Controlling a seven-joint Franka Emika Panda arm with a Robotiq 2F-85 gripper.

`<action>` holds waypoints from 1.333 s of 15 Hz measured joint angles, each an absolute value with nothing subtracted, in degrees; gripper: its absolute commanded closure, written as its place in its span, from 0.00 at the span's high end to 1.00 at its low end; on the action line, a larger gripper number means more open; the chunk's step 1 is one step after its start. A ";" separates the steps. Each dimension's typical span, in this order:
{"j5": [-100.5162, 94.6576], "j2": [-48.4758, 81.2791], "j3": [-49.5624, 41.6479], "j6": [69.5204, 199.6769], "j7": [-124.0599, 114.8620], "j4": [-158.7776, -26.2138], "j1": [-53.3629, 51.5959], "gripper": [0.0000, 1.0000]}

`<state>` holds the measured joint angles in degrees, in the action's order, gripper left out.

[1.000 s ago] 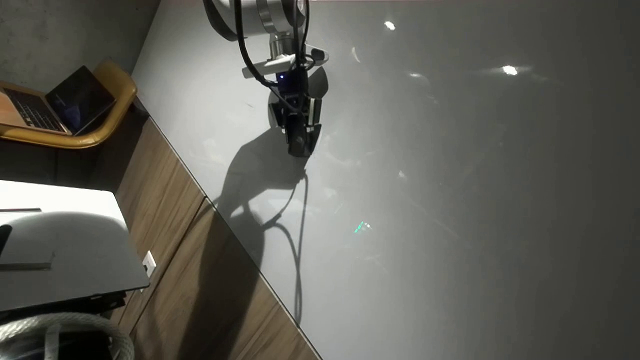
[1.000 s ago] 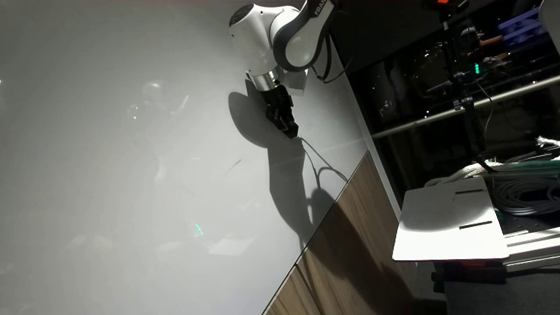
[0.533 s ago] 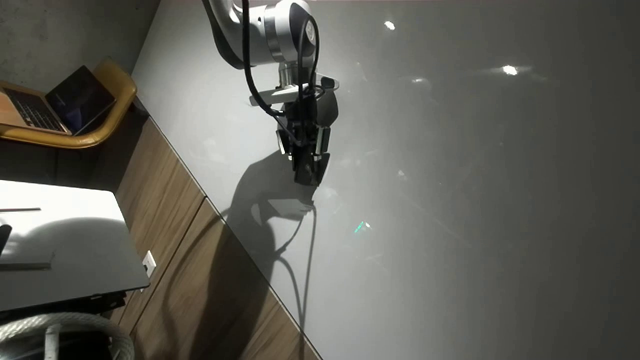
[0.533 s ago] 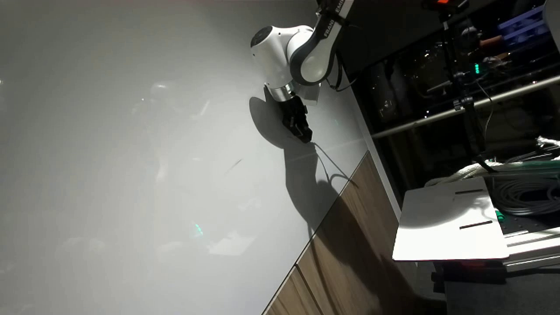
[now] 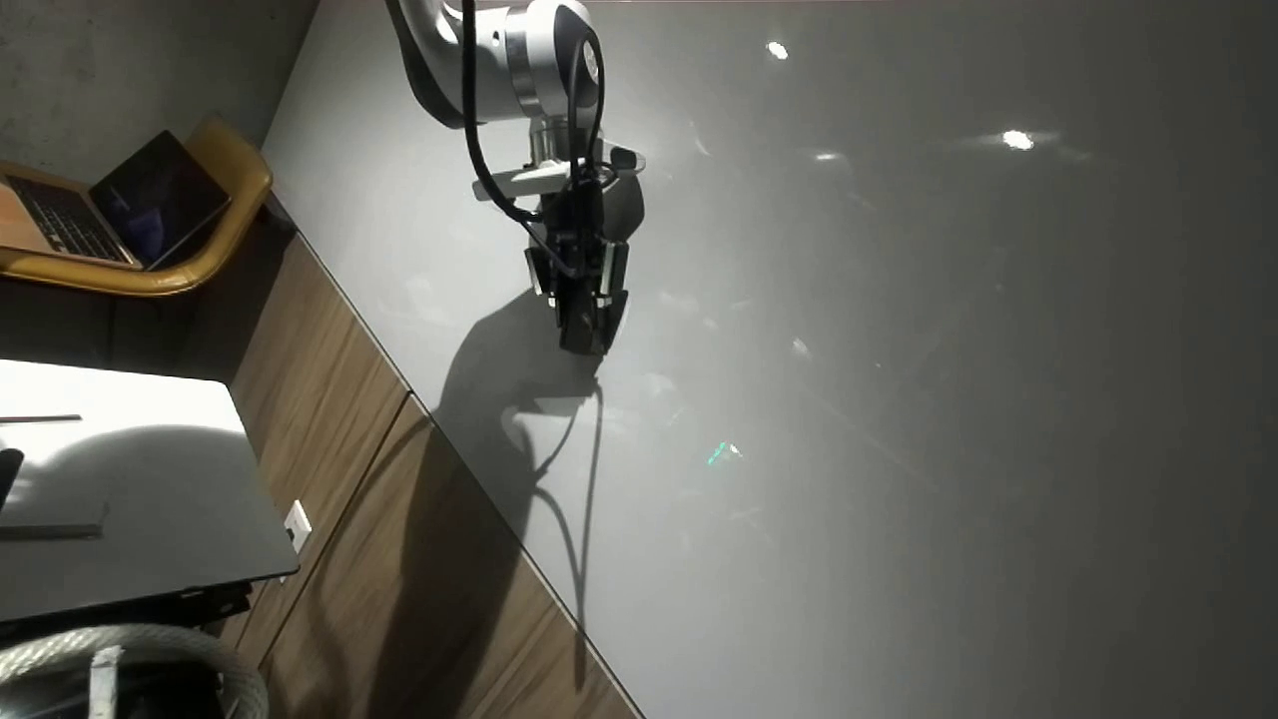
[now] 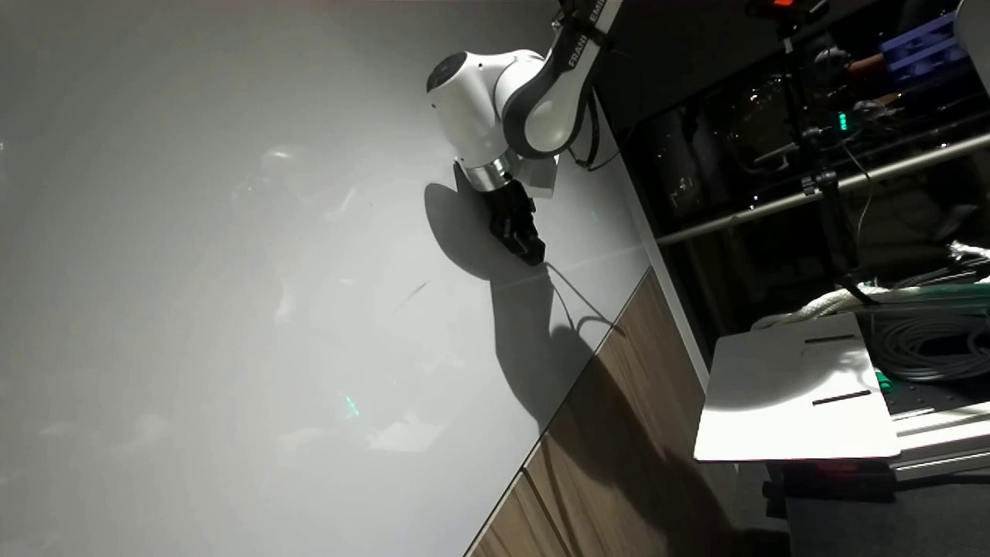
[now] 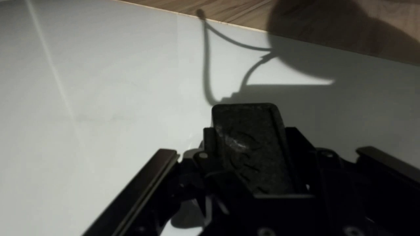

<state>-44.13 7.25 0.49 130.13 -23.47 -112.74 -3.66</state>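
My gripper (image 7: 251, 139) is shut on a dark, rounded rectangular block (image 7: 252, 127), which has a worn, shiny patch on its face. In the wrist view the block sticks out past the fingertips. Both exterior views show the gripper (image 5: 582, 300) (image 6: 520, 236) pointing down along a large glossy pale surface (image 5: 849, 499) (image 6: 271, 348), close to it. Whether the block touches this surface I cannot tell. Faint smudges and a short dark streak (image 6: 414, 294) mark the surface. The arm's shadow falls across it below the gripper.
Wood panels (image 5: 479, 599) (image 6: 619, 418) border the pale surface, with a white outlet (image 5: 298, 524) on them. A laptop (image 5: 130, 205) rests on a tan chair (image 5: 240, 190). A flat light plate (image 5: 130, 489) (image 6: 789, 387) stands nearby. Coiled cable (image 6: 924, 348) lies behind it.
Gripper and block have moved down along the pale surface toward the wood panels, then shifted slightly sideways over the last half second. The grip on the block has not changed.
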 measured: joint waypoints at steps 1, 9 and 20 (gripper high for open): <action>-44.29 7.43 1.28 129.01 -23.91 -112.24 -4.81 0.30; -48.23 7.90 5.66 118.58 -23.61 -106.19 -11.13 0.30; -51.68 7.73 3.29 119.50 -22.58 -108.72 -7.37 0.30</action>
<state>-51.68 7.73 3.29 119.50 -22.58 -108.72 -7.37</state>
